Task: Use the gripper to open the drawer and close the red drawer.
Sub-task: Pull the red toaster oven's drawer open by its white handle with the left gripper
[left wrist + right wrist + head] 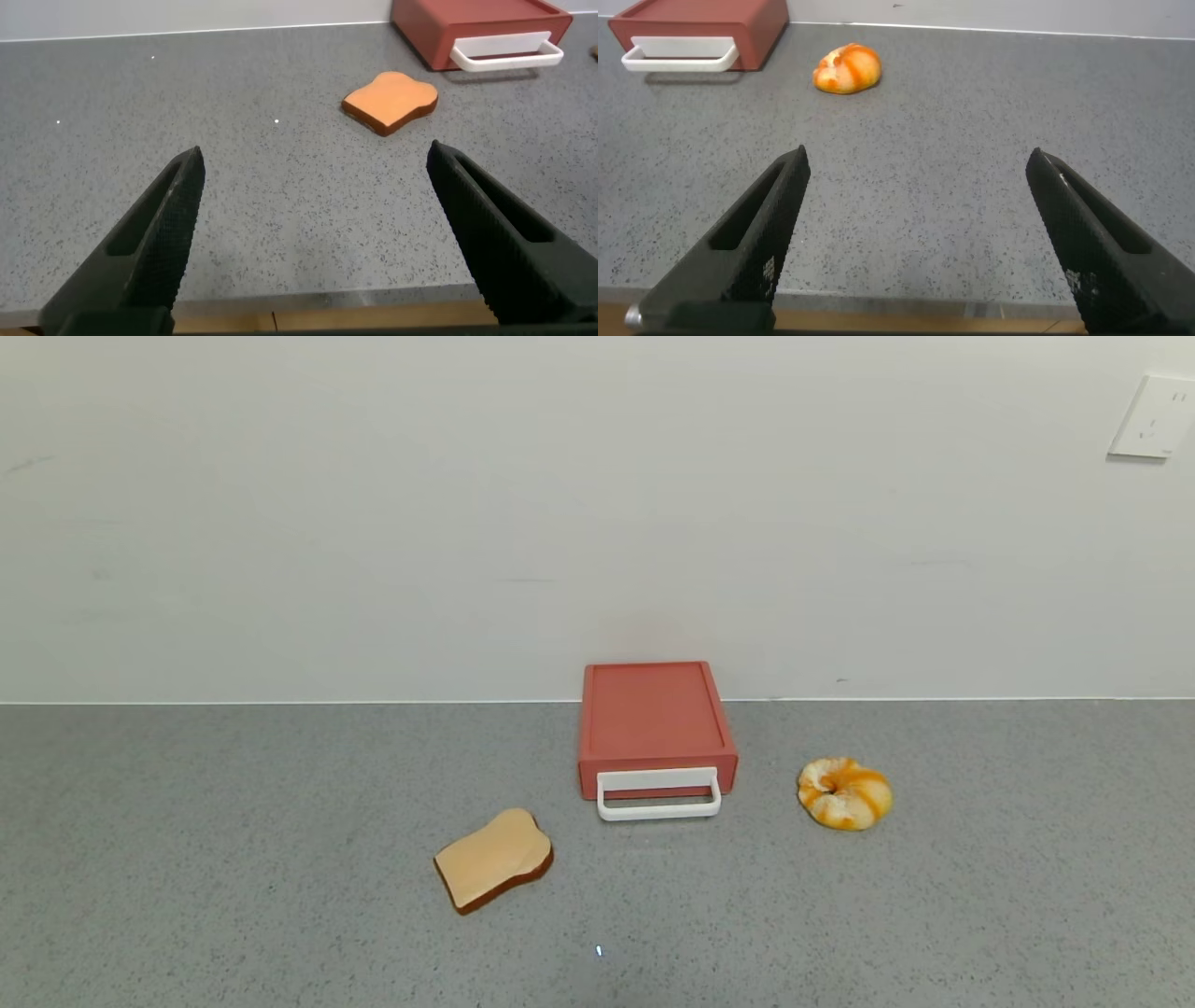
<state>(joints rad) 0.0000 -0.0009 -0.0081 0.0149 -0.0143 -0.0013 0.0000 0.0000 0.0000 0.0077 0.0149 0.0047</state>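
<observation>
The salmon-red drawer (655,721) sits against the back wall, shut, with its white loop handle (659,795) facing me. It also shows in the left wrist view (476,26) and in the right wrist view (701,25). Neither gripper shows in the head view. My left gripper (316,161) is open and empty above the counter's front edge, far from the drawer. My right gripper (917,161) is open and empty, also by the front edge.
A bread slice (493,871) lies left of and in front of the drawer, a round orange-and-white bun (844,792) to its right. The grey speckled counter (233,859) meets a white wall; a wall socket (1154,418) is at the upper right.
</observation>
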